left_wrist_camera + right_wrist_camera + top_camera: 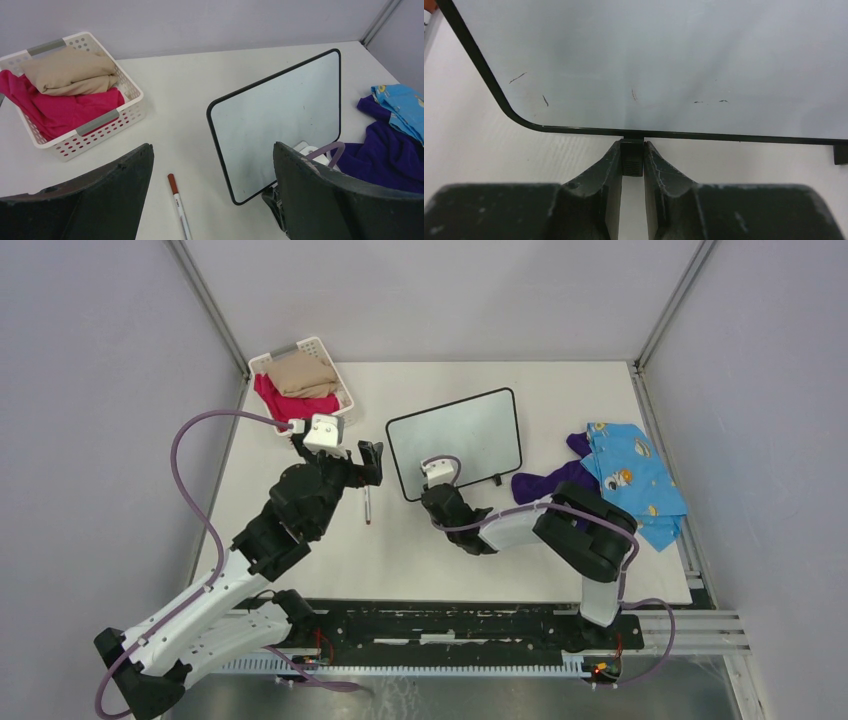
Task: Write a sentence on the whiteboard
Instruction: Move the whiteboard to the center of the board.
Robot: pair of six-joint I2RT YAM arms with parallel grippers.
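Right gripper (632,156) is pinching shut on the foot (632,161) under the whiteboard's (455,440) near edge. The board is standing tilted at the centre of the surface (500,560). Left gripper (212,150) is hanging wide open and holding nothing. A red-capped marker (179,207) is lying at its 6 o'clock, at the board's 8 o'clock. A purple garment (545,485) and a blue printed garment (630,475) are lying heaped at the board's 3 o'clock. At 10 o'clock, well apart, a white basket (345,390) is holding pink and beige cloths.
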